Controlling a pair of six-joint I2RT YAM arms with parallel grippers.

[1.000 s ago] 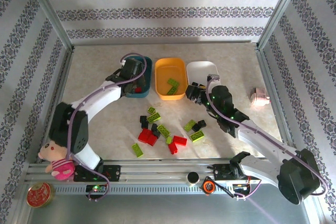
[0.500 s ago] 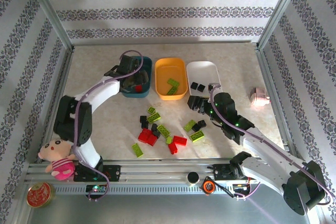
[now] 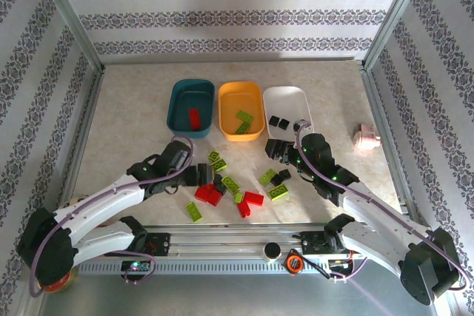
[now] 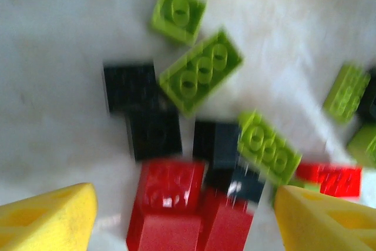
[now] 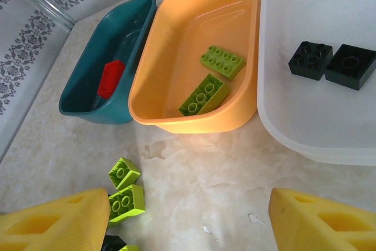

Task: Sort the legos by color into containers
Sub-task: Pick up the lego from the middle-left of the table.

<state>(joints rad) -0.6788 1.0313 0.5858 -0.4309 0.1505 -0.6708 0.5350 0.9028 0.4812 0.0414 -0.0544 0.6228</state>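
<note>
Red brick [image 3: 194, 118] now in teal tray [image 3: 178, 98]; left claw [image 3: 201, 175] withdrawn, open.

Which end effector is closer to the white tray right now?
Right. The right end effector sits just in front of the white tray's near rim. The left end effector is over the loose legos, well off to the tray's near left.

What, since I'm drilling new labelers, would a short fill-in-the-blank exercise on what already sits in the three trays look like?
1. The dark teal tray holds one ____ lego.
2. The white tray holds ____ black legos.
3. Both legos in the orange-yellow tray are lime ____.

Missing words: red; two; green.
</note>
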